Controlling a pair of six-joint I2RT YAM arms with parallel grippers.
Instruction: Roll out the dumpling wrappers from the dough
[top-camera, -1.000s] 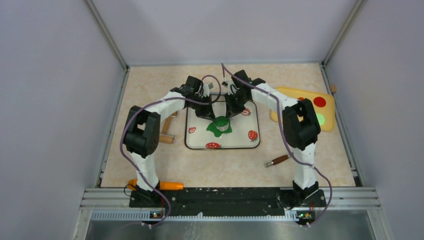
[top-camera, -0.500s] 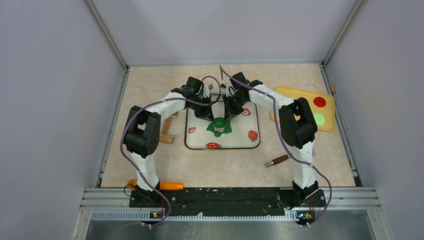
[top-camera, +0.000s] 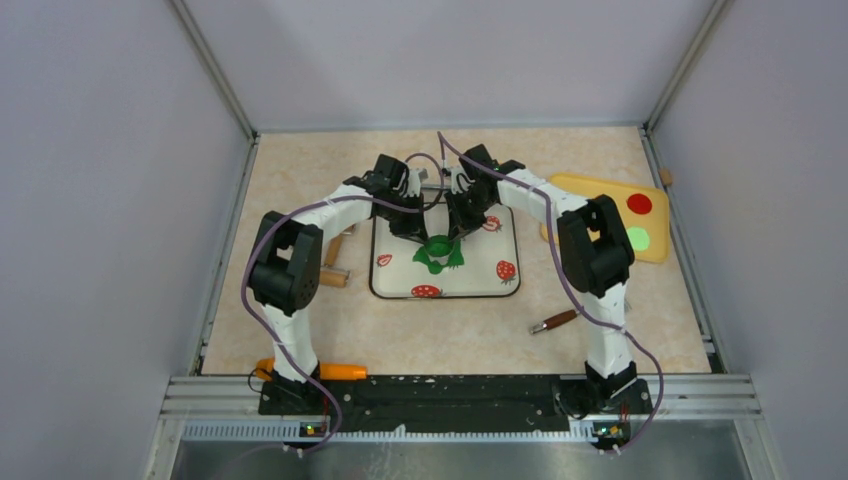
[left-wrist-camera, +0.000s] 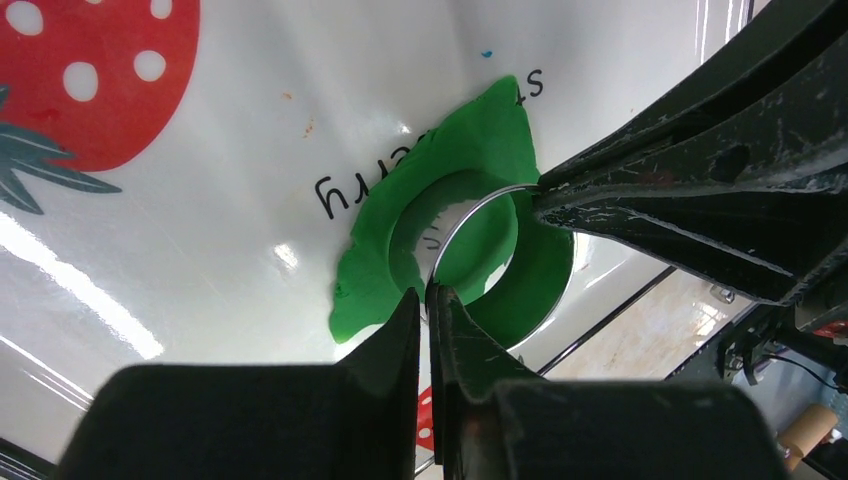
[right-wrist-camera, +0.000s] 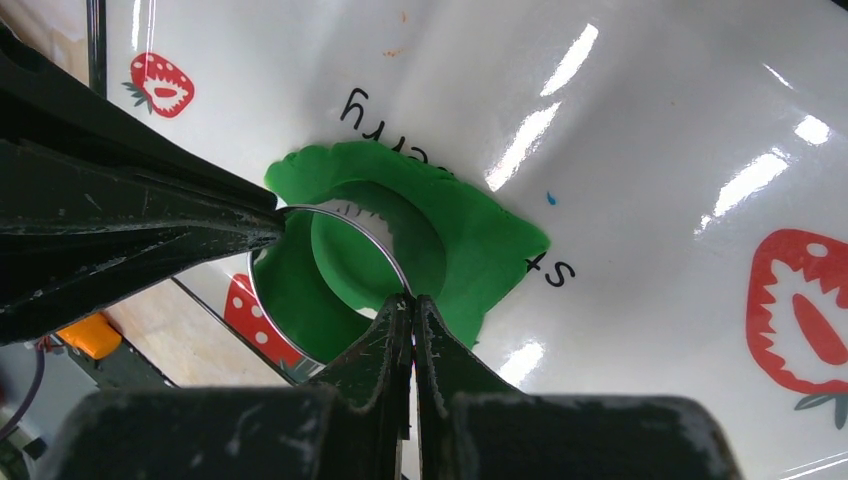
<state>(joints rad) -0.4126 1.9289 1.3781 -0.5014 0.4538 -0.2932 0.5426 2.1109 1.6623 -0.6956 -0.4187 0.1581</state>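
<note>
Both left gripper (left-wrist-camera: 428, 292) and right gripper (right-wrist-camera: 411, 300) pinch the cutter (left-wrist-camera: 463, 215) over dough (left-wrist-camera: 470, 140).

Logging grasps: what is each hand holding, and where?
The left hand and right hand each pinch the thin rim of the clear round cutter, on opposite sides.

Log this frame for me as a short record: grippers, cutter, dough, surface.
left gripper: shut on the clear cutter, pinching its rim
right gripper: shut on the rim's other side
clear cutter: held over the edge of the hole, green showing through it
dough: flattened green sheet with one round hole
surface: glossy strawberry-print mat under the dough
</note>
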